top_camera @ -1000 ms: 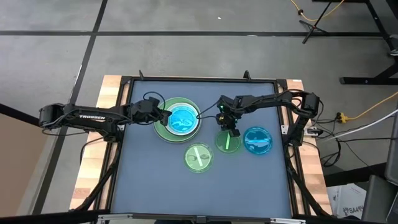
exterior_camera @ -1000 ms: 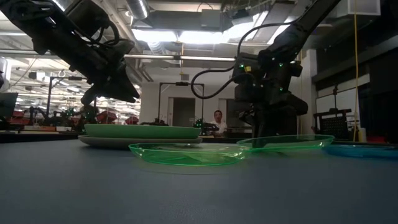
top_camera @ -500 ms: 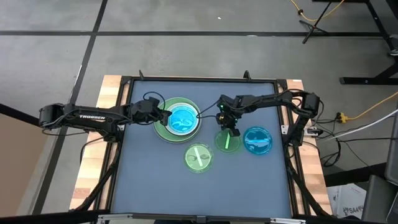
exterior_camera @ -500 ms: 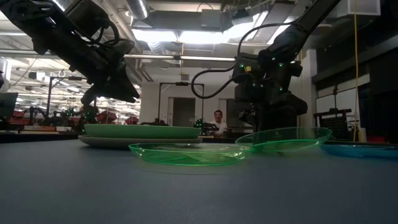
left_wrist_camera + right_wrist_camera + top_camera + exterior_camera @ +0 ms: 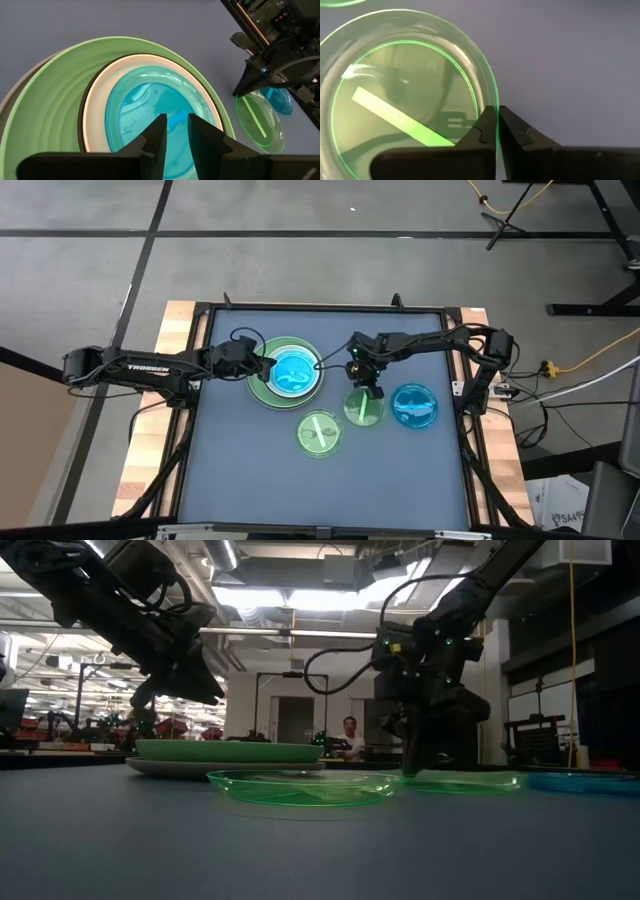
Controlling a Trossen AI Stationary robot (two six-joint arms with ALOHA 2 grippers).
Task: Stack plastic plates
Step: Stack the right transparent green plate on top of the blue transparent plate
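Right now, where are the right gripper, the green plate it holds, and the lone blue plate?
Right gripper point(image 5: 368, 391): high view, between its fingertips.
Held green plate point(image 5: 364, 410): high view, plate centre.
Lone blue plate point(image 5: 414, 405): high view, plate centre.

The small green plate held at its rim by the right gripper has been lowered: half a second ago it was tilted, its far edge raised off the table in the low view, and now it is seen lying flat and low. In the high view it has been shifted slightly towards the stack (away from the blue plate), and the gripper has moved with it
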